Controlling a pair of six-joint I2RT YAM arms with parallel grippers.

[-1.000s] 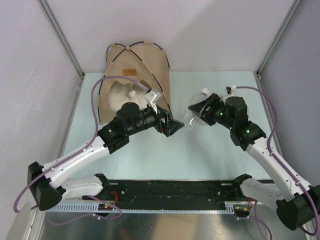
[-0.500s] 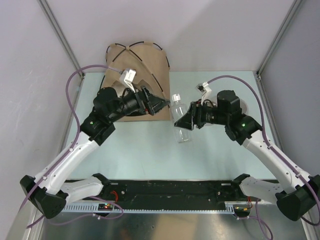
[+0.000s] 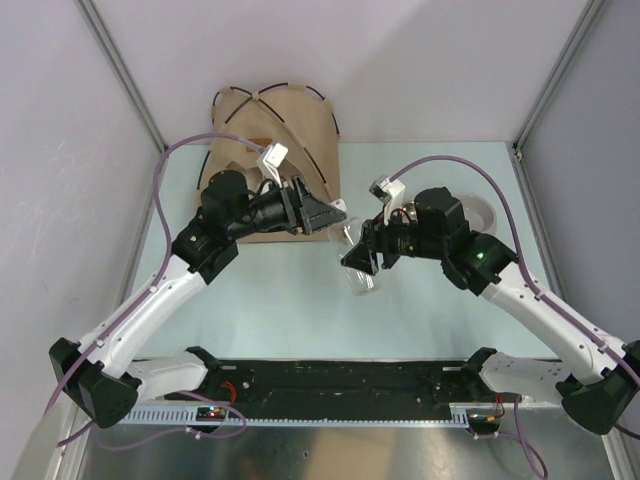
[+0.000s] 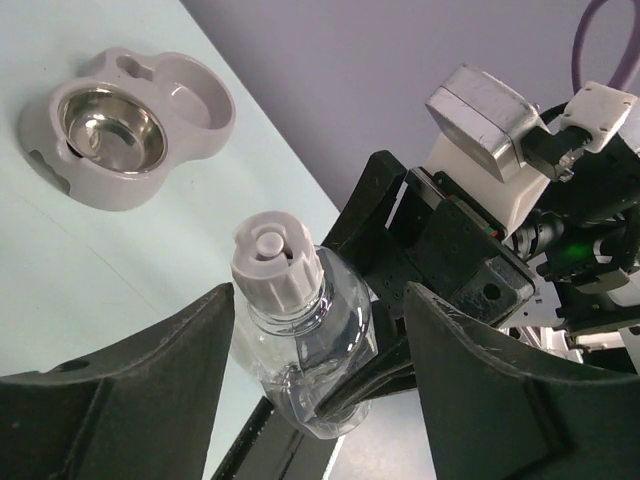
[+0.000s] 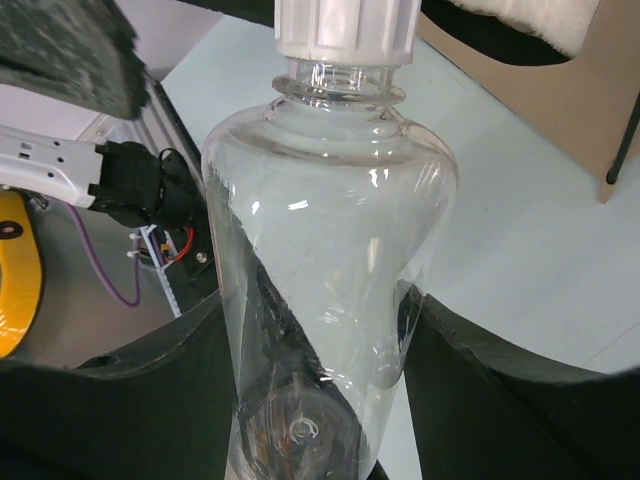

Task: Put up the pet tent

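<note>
The tan pet tent (image 3: pixel 290 110) with thin black poles stands at the back left, and its corner shows in the right wrist view (image 5: pixel 600 90). My right gripper (image 3: pixel 362 262) is shut on a clear plastic bottle (image 5: pixel 330 230) with a white cap (image 4: pixel 275 265) and holds it above the table's middle. My left gripper (image 4: pixel 320 295) is open. Its jaws stand either side of the bottle's cap end and do not touch it. In the top view my left gripper (image 3: pixel 335 213) hangs just in front of the tent's right edge.
A grey double pet bowl (image 4: pixel 120 125) with a steel insert sits at the right, partly hidden behind my right arm in the top view (image 3: pixel 487 212). A fluffy cream pillow (image 5: pixel 540 15) lies inside the tent. Walls enclose the table on three sides.
My right gripper has carried the bottle left toward the middle. My left arm has swung up off the centre of the table, and its open jaws now flank the bottle's cap.
</note>
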